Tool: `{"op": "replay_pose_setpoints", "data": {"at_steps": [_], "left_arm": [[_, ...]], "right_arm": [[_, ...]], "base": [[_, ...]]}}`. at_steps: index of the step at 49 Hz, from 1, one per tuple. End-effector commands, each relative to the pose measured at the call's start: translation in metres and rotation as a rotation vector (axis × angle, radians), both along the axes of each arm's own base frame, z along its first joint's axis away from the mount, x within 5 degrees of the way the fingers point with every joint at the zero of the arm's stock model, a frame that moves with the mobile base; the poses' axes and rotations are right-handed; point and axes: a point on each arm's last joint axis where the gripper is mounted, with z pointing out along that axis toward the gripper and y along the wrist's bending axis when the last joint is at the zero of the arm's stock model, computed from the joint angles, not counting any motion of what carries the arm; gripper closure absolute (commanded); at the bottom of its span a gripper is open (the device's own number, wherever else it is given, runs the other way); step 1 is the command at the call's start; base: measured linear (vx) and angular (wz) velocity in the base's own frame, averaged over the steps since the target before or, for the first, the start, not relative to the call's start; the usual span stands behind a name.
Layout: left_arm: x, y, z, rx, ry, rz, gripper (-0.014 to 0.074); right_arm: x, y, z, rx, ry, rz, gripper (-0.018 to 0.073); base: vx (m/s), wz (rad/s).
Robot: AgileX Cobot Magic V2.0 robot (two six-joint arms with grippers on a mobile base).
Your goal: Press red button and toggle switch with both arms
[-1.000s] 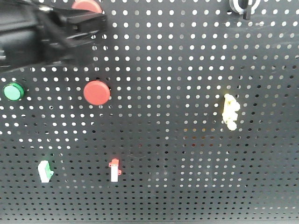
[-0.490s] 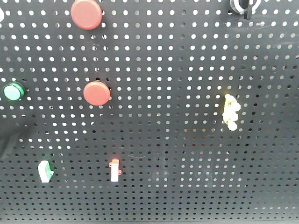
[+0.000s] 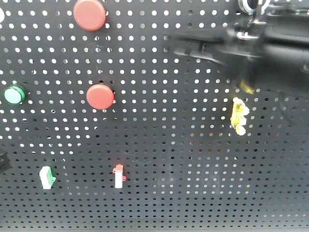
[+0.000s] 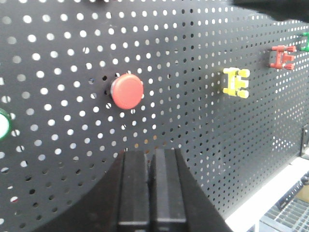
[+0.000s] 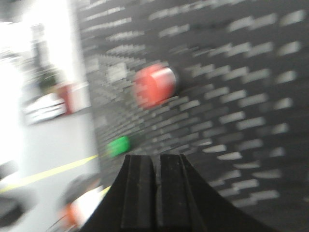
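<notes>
Two red buttons sit on the black pegboard (image 3: 169, 145): an upper one (image 3: 90, 13) and a lower one (image 3: 100, 96). The toggle switch (image 3: 248, 5) shows only as a silvery ring at the top edge, partly covered by my blurred right arm (image 3: 270, 48), which reaches in from the right. My left gripper (image 4: 150, 155) is shut and empty, below and slightly right of a red button (image 4: 127, 90). In the blurred right wrist view, my right gripper (image 5: 158, 158) is also shut and empty, with a red button (image 5: 154, 85) above it.
A green button (image 3: 13, 94) sits at the left. A knobbly yellow piece (image 3: 238, 115) hangs just under the right arm. A white tab on a green base (image 3: 46, 177) and one on a red base (image 3: 118, 176) sit low on the board.
The left arm, at the upper left a second ago, has dropped to the left edge of the front view, where a bit of it still shows. The right arm has swept in across the upper right.
</notes>
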Motion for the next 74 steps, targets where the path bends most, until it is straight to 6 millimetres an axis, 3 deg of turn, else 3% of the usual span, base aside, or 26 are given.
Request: {"op": "replay_pose_setpoints", "data": {"at_steps": [1, 11, 56, 67, 74], "left_arm": [[0.0, 0.004, 0.014, -0.073, -0.042, 0.036, 0.0594], [0.001, 0.004, 0.011, -0.067, -0.035, 0.034, 0.0594], [0.0, 0.002, 0.009, -0.048, -0.014, 0.011, 0.0594], [-0.001, 0.001, 0.008, -0.045, -0.01, 0.006, 0.0594], [-0.001, 0.001, 0.008, -0.044, -0.011, 0.006, 0.0594]], "right_arm": [[-0.005, -0.017, 0.024, 0.094, -0.071, -0.158, 0.0562], [-0.002, -0.026, 0.026, 0.074, -0.098, -0.279, 0.0562], [0.013, -0.03, 0.025, 0.1, -0.124, -0.371, 0.0562], [0.023, -0.059, 0.022, 0.11, -0.065, -0.457, 0.0562], [0.017, -0.073, 0.024, 0.08, -0.059, -0.484, 0.0562]], "base": [[0.0, 0.0], [0.0, 0.0], [0.0, 0.0], [0.0, 0.0], [0.0, 0.0]]}}
